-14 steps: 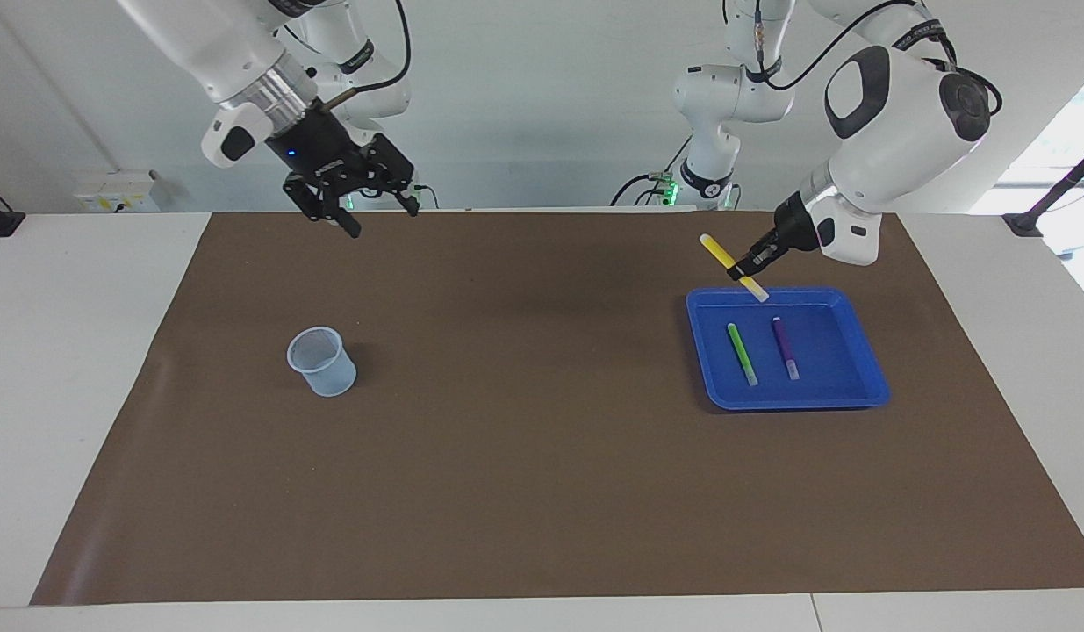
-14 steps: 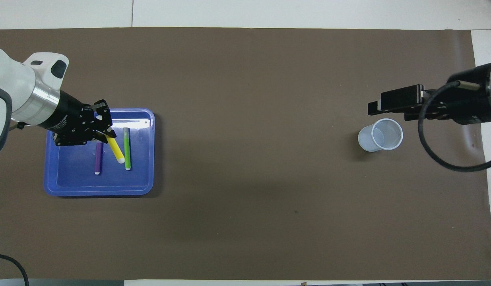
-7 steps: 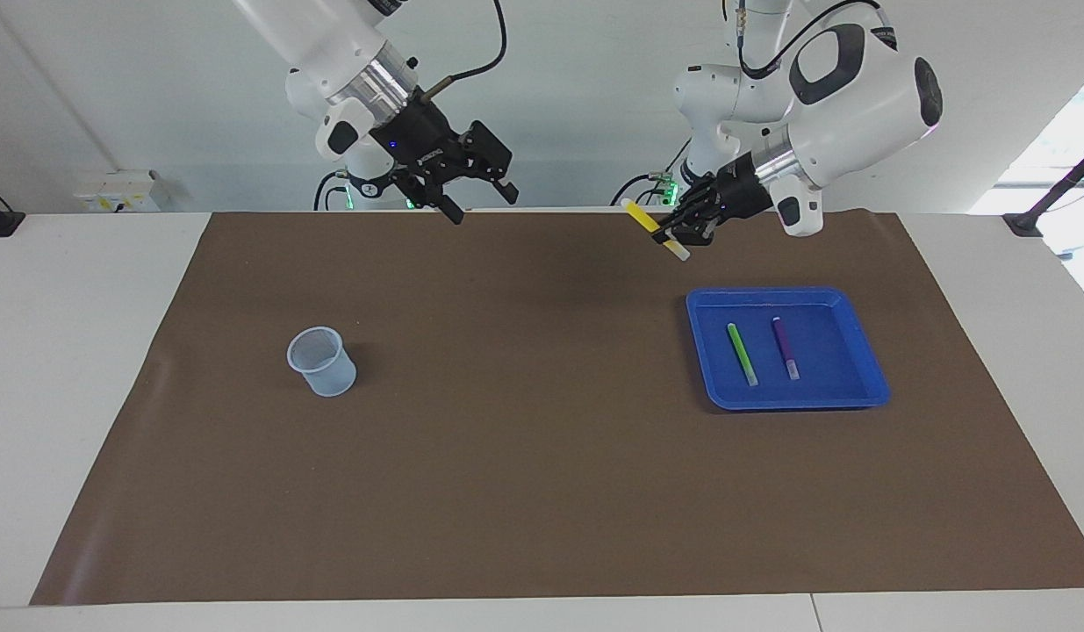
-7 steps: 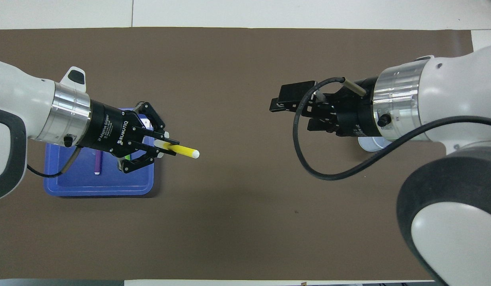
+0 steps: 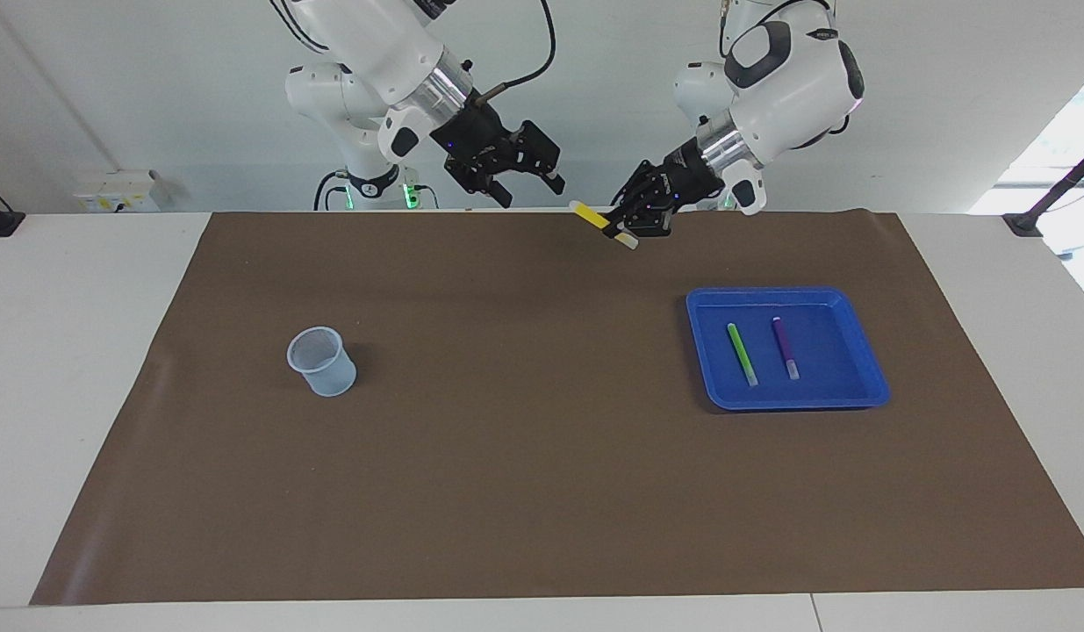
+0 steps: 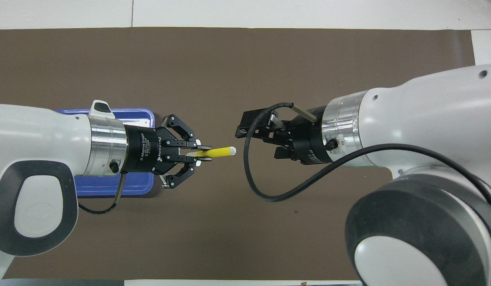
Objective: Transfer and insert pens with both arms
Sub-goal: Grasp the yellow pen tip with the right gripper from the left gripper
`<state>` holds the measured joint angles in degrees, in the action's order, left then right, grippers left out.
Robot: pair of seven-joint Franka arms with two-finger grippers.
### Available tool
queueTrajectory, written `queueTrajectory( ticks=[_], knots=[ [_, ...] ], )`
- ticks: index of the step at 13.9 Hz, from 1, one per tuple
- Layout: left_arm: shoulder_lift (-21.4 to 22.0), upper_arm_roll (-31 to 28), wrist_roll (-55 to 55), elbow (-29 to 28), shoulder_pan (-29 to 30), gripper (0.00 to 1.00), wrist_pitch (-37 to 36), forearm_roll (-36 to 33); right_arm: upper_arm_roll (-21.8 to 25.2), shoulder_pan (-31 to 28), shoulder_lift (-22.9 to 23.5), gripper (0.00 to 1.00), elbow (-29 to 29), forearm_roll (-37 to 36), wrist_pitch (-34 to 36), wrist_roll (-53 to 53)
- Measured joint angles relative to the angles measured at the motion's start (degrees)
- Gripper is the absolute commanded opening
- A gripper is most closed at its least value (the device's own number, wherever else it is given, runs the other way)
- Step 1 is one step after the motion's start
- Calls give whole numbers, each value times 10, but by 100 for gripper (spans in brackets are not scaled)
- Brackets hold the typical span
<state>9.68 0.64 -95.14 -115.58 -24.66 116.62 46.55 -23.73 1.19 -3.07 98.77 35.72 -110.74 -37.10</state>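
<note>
My left gripper [image 5: 628, 230] [image 6: 202, 150] is shut on the yellow pen [image 5: 594, 217] [image 6: 222, 151], held raised over the middle of the brown mat with its free end pointing at the right gripper. My right gripper [image 5: 528, 189] [image 6: 254, 139] hangs open, facing the pen's tip across a small gap and holding nothing. The green pen [image 5: 742, 354] and the purple pen [image 5: 786, 348] lie side by side in the blue tray [image 5: 796, 402] [image 6: 122, 115]. In the overhead view the left arm covers both of them.
A pale translucent cup [image 5: 322, 361] stands upright on the mat toward the right arm's end; the right arm hides it in the overhead view. The green-lit bases [image 5: 366, 180] of my own two arms stand at the robots' edge of the table.
The left gripper lifted the yellow pen from over the tray and carried it toward the table's middle. The right gripper swung from near the cup toward the middle, staying open.
</note>
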Motion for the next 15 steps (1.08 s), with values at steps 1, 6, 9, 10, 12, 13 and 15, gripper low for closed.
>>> queueTrajectory(
  ticks=[1, 6, 9, 10, 12, 13, 15],
  knots=[
    [2, 0, -15, -4, -4, 0, 11, 2, -5, 0, -3, 100, 6, 0, 0, 0],
    [21, 0, -42, -36, -9, 0, 55, 39, -12, 2, -9, 99, 27, 0, -23, 43],
    [36, 1, -49, -59, -15, 0, 80, 67, -22, 11, -8, 99, 47, -2, -78, 62],
    [39, 2, -51, -65, -19, 0, 89, 70, -25, 14, -7, 99, 51, -4, -91, 71],
    [44, 6, -59, -78, -35, 0, 122, 73, -28, 14, -2, 99, 52, -13, -101, 92],
    [47, 8, -62, -87, -44, 0, 138, 79, -28, 14, 0, 98, 52, -19, -101, 101],
    [53, 9, -63, -99, -52, 0, 153, 90, -29, 14, 1, 97, 52, -26, -101, 109]
  ],
)
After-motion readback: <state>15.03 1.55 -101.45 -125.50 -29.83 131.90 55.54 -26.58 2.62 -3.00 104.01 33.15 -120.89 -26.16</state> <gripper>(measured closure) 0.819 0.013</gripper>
